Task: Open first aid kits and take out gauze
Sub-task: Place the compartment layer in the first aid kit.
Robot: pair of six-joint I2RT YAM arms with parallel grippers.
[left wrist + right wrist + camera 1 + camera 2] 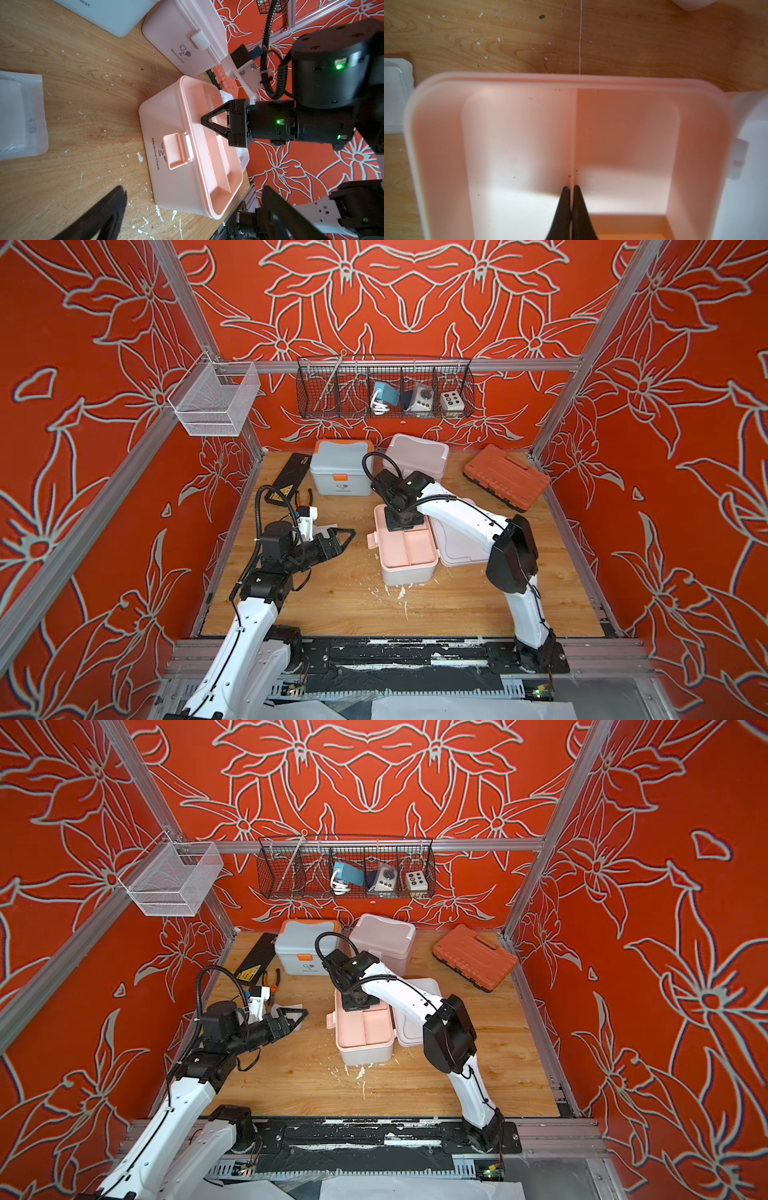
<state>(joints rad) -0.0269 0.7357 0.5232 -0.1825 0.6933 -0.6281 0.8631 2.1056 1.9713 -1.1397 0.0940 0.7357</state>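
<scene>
The right end effector (571,190) reaches down into the open white-and-peach first aid kit (409,572) in the middle of the wooden tabletop (345,605). Its black fingers are pinched together on the thin divider (573,135) of the peach tray (207,145) seated in the kit's top. The kit's lid (459,549) lies swung back on the side nearer the right arm. On the opposite wall its latch (176,151) stands out beside the words "Medicine Chest".

To the left of the open kit, and apart from it, one gauze packet (20,116) lies flat on the tabletop, white inside clear wrapping. The left end effector (344,544) hangs well above the tabletop with its jaws spread wide and nothing between them. It does not touch the packet.

Behind the open kit stand two more kits with their lids down: the blue-grey kit (341,468) with orange trim to the left and the pale pink kit (417,456) straight behind. Farther right of the open kit lies the orange-red tool case (507,477). Far left of it, by the wall, a flat black case (291,477) lies with pliers (305,499) just beside it.
</scene>
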